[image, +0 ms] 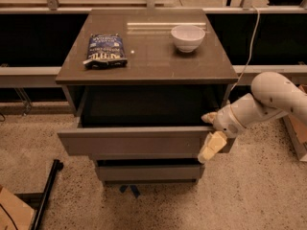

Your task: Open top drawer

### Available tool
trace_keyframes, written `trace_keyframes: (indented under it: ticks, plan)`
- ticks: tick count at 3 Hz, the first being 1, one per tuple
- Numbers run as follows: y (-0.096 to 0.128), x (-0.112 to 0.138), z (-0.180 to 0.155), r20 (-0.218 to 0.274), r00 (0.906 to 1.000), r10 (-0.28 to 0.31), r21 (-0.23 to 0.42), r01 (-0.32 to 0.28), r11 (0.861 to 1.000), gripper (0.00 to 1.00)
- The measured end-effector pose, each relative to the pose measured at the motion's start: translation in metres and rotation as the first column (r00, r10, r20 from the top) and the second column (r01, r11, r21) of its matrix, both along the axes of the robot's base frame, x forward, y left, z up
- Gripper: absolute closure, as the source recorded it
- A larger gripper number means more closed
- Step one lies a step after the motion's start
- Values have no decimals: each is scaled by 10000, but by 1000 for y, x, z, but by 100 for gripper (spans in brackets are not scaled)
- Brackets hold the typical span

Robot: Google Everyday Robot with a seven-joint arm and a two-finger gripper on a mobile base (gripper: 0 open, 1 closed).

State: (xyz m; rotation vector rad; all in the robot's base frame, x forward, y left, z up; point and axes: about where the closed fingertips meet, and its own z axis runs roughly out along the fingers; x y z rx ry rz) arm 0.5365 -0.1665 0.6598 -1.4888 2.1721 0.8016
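Observation:
The top drawer (136,140) of the grey-brown cabinet stands pulled well out, its inside dark. Its plain flat front panel has no handle. My gripper (210,132) is at the right end of that panel, on a white arm coming in from the right. One cream finger (212,147) hangs down the outside of the panel and the other sits at its top edge, so the gripper is open astride the panel. One lower drawer front shows beneath it.
On the cabinet top (153,56) lie a blue snack bag (105,51) at the left and a white bowl (188,36) at the right. A black pole (48,190) lies on the speckled floor at the lower left. A low shelf runs behind the cabinet.

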Motion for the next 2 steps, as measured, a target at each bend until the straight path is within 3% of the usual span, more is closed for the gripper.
trace_keyframes:
  ticks: [2]
  plan:
    - [-1,-4,3,-124,9999,-9,-26,9,10000,0]
